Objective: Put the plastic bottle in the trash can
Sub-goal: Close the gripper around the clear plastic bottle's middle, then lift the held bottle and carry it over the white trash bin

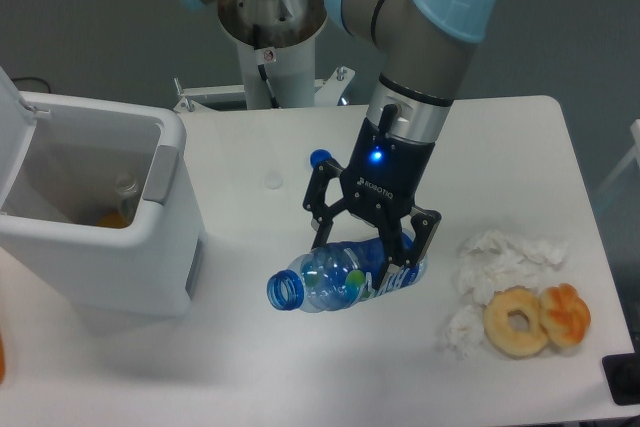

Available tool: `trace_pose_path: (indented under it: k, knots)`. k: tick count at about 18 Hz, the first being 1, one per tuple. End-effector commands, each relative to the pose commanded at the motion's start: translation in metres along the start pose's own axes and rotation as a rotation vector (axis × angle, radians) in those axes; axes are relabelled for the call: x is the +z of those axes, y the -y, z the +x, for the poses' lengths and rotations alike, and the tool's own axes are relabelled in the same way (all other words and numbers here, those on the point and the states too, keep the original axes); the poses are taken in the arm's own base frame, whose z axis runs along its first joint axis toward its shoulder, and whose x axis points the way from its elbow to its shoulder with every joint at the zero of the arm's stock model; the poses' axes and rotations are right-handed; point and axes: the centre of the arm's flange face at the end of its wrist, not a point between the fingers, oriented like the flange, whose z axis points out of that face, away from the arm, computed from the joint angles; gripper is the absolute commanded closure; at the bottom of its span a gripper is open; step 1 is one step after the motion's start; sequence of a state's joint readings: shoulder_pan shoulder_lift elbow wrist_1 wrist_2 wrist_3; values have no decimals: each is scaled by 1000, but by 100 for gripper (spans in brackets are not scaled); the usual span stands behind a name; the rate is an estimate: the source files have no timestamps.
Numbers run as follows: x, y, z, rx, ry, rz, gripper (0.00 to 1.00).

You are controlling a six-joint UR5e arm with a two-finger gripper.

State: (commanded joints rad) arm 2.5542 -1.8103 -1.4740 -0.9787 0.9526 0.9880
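We see a white table (pixel 250 367) before a grey wall | bin (pixel 110 247) at 9 o'clock, lid up, orange and clear scraps inside | gripper (pixel 372 244) pinching the bottle (pixel 340 275), clear ribbed plastic, lying sideways at centre, open neck toward 8 o'clock | crumpled tissues (pixel 500 252) and a doughnut and a bread roll at 4 o'clock | small cap (pixel 319 158) behind the gripper.

A robotics lab: an industrial arm (pixel 420 37) on a pedestal behind a plain white table (pixel 500 137), grey wall behind the table.
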Motion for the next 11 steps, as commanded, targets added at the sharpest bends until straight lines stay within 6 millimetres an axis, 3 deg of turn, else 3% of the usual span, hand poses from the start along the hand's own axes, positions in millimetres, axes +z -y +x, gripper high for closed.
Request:
trace_pose_path:
  k: [2, 9, 11]
  knots:
    - [-22, 14, 18, -11, 20, 20, 16]
    - [-48, 52, 79, -79, -43, 118, 16]
    - [-47, 61, 109, -52, -72, 123, 16]
